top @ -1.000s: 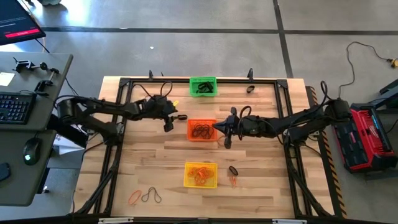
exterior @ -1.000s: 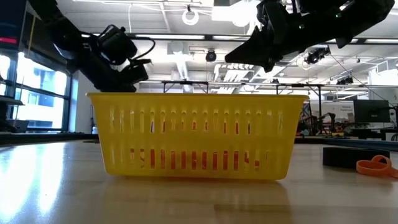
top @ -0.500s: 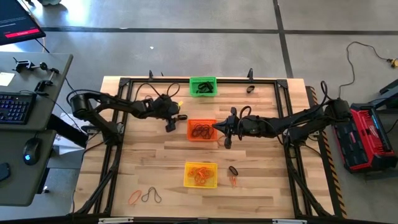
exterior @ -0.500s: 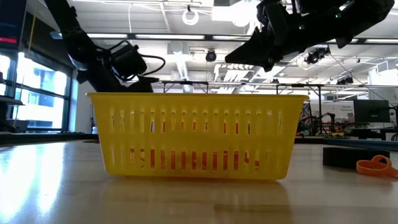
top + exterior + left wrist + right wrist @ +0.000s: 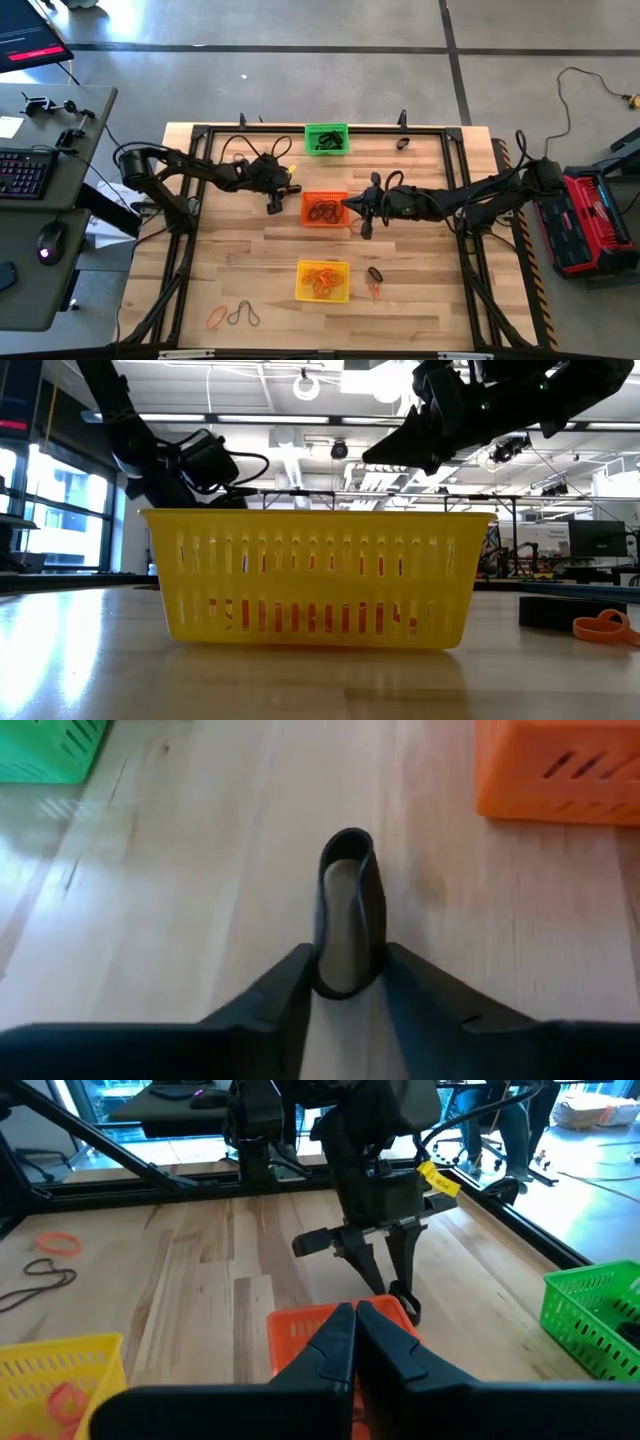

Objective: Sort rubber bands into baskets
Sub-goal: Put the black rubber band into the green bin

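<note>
A short thick black rubber band (image 5: 323, 910) lies on the wood between the green basket (image 5: 327, 138) and the orange basket (image 5: 324, 208). My left gripper (image 5: 350, 975) has come down over it and is shut on it; the right wrist view shows that gripper (image 5: 388, 1280) beside the orange basket's corner. My right gripper (image 5: 347, 206) hangs shut above the orange basket's right edge, touching nothing. The orange basket holds dark thin bands, and the yellow basket (image 5: 323, 280) holds orange ones. My left gripper pinches the thick black band between its two fingers, one on each outer side of the loop at its near end (image 5: 320, 965). The fingers slant down from the table's left side. The loop is squeezed narrow and its far end (image 5: 348, 840) rests on the table.
Loose bands lie about: a thick black one (image 5: 402, 143) at the far right, a black and an orange one (image 5: 375, 280) right of the yellow basket, and an orange (image 5: 217, 317) and a dark thin one (image 5: 243, 316) near the front left. A black frame (image 5: 190, 200) borders the tabletop.
My left gripper has sunk toward the table and moved a little toward the orange basket, its arm stretching out lower. My right gripper has stayed where it was.
</note>
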Controlling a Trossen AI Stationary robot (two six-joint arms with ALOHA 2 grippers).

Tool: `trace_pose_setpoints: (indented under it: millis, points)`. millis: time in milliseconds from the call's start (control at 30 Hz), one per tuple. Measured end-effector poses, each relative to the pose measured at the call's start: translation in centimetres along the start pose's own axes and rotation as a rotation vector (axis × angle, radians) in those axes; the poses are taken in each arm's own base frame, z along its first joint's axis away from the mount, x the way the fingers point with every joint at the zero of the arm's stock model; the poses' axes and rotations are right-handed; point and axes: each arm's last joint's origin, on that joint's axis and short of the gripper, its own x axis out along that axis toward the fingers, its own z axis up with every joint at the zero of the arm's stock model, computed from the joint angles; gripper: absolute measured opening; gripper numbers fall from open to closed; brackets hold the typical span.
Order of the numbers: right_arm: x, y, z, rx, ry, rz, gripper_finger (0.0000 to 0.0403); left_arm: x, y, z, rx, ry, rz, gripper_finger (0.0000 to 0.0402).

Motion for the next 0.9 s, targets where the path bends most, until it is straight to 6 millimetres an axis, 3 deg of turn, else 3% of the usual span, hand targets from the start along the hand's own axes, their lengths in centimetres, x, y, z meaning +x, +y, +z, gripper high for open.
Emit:
trace_pose_setpoints:
  millis: [267,533,900]
  points:
    - [0.0,0.1,0.0,-0.054,0.003,0.042,0.0,-0.7,0.7,1.2,-0.062,-0.013,0.109,0.0007]
    - [0.0,0.1,0.0,-0.084,0.004,0.05,0.0,-2.1,3.3,6.0,-0.092,0.033,0.187,0.0005]
    - [0.0,0.1,-0.1,-0.062,0.008,0.049,0.0,-5.5,9.5,12.8,-0.071,-0.015,0.251,0.0002]
